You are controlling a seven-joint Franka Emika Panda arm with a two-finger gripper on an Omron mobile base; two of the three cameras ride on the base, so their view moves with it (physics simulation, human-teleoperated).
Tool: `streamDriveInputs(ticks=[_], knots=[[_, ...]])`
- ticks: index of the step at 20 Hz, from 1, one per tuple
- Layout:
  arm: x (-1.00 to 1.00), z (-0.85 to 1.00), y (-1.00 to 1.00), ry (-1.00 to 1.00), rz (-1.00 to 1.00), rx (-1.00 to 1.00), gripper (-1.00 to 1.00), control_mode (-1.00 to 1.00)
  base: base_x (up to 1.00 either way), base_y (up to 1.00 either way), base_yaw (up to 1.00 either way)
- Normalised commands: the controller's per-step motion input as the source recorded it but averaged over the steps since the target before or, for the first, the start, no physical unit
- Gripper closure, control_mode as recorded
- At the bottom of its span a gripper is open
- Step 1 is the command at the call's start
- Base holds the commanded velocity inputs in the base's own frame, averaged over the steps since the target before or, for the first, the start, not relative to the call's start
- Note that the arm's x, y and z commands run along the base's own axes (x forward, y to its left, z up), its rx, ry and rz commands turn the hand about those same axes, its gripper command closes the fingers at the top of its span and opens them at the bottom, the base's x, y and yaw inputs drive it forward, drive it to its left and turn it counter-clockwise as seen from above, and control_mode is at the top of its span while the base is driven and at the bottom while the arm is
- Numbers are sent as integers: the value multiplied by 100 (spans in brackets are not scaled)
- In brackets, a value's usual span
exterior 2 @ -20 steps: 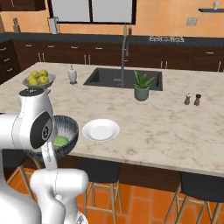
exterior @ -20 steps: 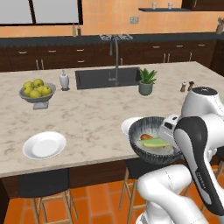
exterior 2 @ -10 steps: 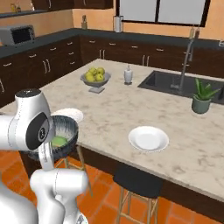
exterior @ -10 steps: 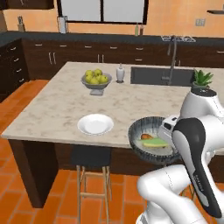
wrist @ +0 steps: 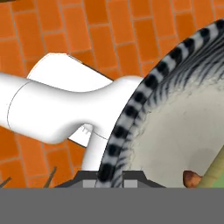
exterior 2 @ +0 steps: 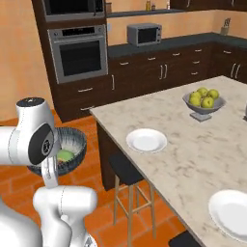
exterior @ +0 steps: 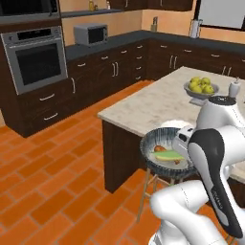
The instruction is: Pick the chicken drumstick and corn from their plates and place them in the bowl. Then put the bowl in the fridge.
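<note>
Bowl [exterior: 165,152] lower right of left base frame, clear of counter, corn [exterior: 168,155] and drumstick [wrist: 191,176] inside. Claw [wrist: 109,175] clamped on rim. Stiff, likely weighty; one-sided rim hold, may tip.

Dark grey-blue bowl [exterior: 165,155] with black-and-white striped rim, yellow-green corn [exterior: 168,154], white plates [exterior 2: 146,140], orange brick floor [exterior: 57,167]

- The bowl [exterior: 160,143]: matt, mottled grey inside, striped rim.
- Island counter [exterior 2: 193,140] beside the bowl: smooth speckled stone.
- Floor [exterior: 57,182] below the bowl: matt orange brick.
- Cabinets [exterior 2: 144,72] beyond the counter: dark wood.
</note>
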Motion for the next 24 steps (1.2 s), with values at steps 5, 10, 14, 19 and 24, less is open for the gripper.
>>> streamDriveInputs(ticks=[5, 10, 14, 19, 24], knots=[[0, 0, 0, 0, 0, 0, 100, 100, 79, 10, 34], [0, 0, 0, 0, 0, 0, 100, 100, 35, 67, -23], [0, 0, 0, 0, 0, 0, 100, 100, 0, 92, -54], [0, 0, 0, 0, 0, 0, 100, 100, 0, 41, -88], [0, 0, 0, 0, 0, 0, 100, 100, 0, 29, -96]])
